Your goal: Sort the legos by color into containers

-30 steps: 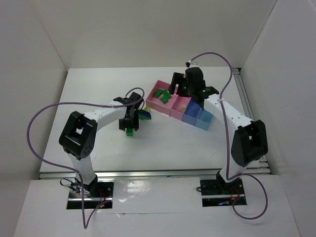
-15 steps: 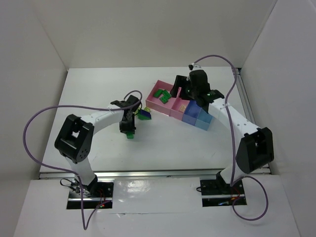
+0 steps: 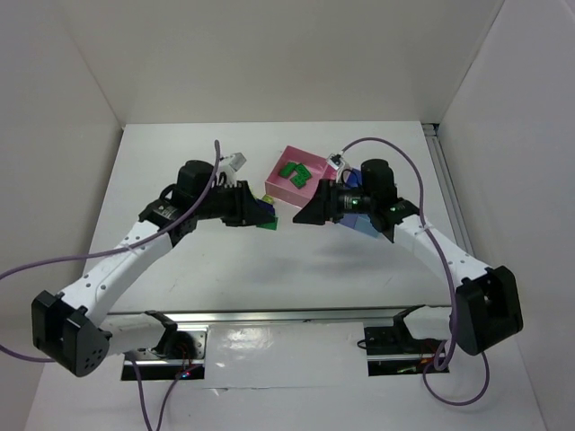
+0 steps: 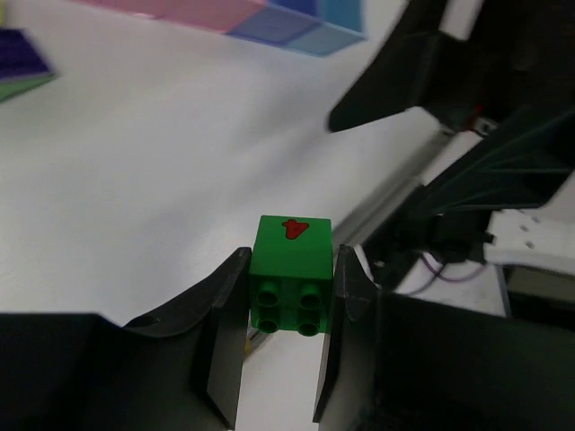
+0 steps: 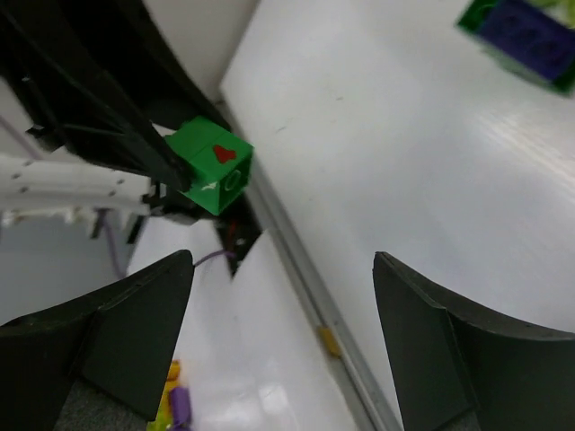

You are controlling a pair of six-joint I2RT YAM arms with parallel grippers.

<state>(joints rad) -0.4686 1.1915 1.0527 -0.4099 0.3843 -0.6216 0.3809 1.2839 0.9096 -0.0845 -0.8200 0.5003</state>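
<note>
The left jaws pinched a green lego brick point(image 4: 289, 269) with a red mark on one face, holding it clear of the worktop point(image 4: 135, 162). The right jaws were spread wide with nothing between them. They faced the left jaws, with the brick just ahead of them but not touching. Beyond both pairs of jaws, the pink tray point(image 3: 292, 154) held several green bricks point(image 3: 294, 171).

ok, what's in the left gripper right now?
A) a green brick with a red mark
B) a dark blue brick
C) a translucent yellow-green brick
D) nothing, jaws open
A: in the left wrist view the left gripper is shut on a green brick, one finger against each side, with a red mark on the brick's upper face.
</note>
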